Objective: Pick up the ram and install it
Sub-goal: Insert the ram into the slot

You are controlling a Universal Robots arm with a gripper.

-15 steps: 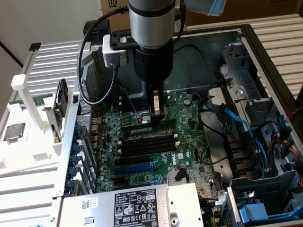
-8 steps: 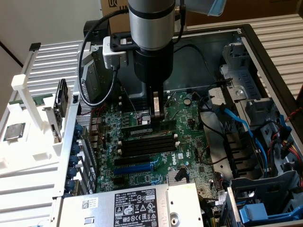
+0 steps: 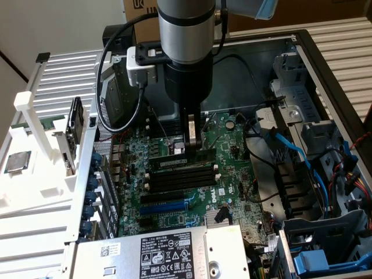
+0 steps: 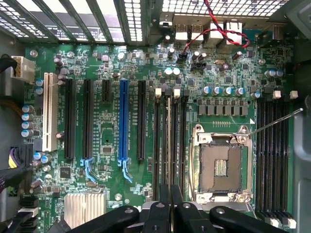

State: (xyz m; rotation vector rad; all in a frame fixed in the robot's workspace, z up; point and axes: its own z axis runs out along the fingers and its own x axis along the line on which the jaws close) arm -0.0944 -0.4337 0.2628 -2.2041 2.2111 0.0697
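Exterior view: open computer case (image 3: 325,87), green motherboard (image 3: 232,145) inside. At the board's middle, black memory slots (image 3: 180,177). Gripper (image 3: 193,142) pinched on the ram (image 3: 168,161), lengthwise over those slots. Wrist view: stick edge-on between the fingertips, beside the empty processor socket (image 4: 221,165).

Dark-green ram (image 3: 203,155) (pale label (image 3: 172,163))

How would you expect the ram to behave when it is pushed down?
The ram is a thin flat board, so probably stiff and light. Held at one narrow spot by the gripper, it may tip endwise. Its exposed chips look fragile.
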